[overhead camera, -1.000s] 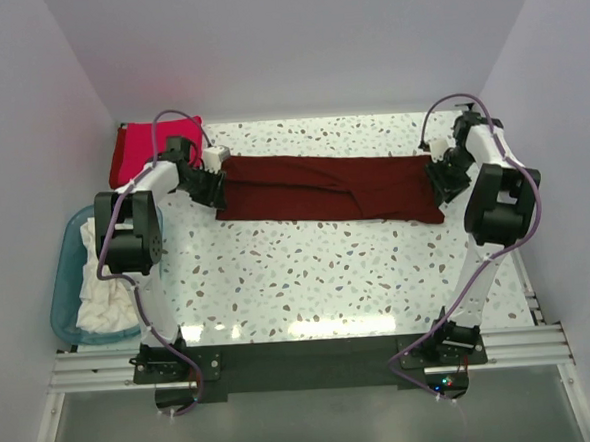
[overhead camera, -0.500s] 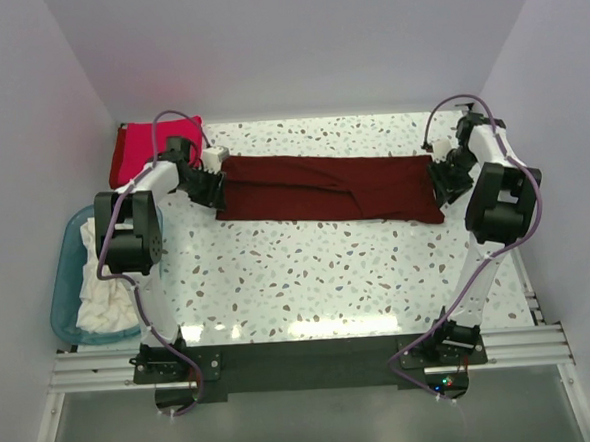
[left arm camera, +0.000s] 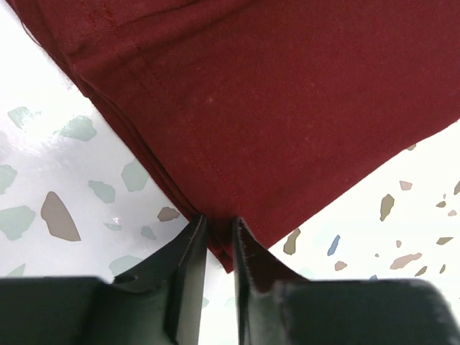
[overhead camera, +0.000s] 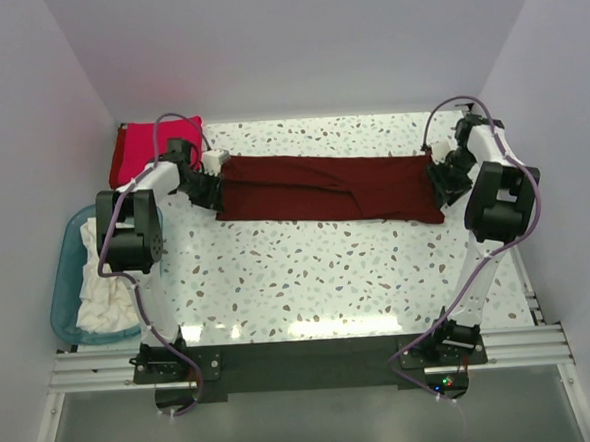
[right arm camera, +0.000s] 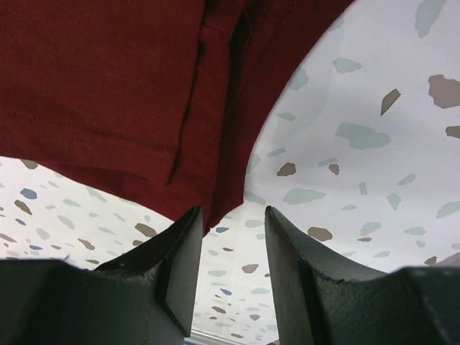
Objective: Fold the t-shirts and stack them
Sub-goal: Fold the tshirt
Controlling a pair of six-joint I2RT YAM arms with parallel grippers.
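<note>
The dark maroon t-shirt (overhead camera: 323, 184) lies folded into a long strip across the back of the table. My left gripper (overhead camera: 213, 191) is at its left end. In the left wrist view the gripper (left arm camera: 219, 219) is shut on a corner of the maroon cloth (left arm camera: 287, 108). My right gripper (overhead camera: 441, 180) is at the shirt's right end. In the right wrist view it (right arm camera: 233, 210) is open, with the maroon cloth's corner (right arm camera: 108, 86) at its left fingertip and not gripped. The crimson-red t-shirt (overhead camera: 140, 150) lies folded at the back left corner. White t-shirts (overhead camera: 104, 293) lie crumpled in the tub.
A translucent blue plastic tub (overhead camera: 64, 285) stands on the table at its left edge. White walls close in the back and both sides. The speckled tabletop (overhead camera: 318, 270) stretches in front of the maroon shirt.
My right gripper has shifted slightly at the shirt's right end. The maroon shirt and my left gripper have stayed about where they were.
</note>
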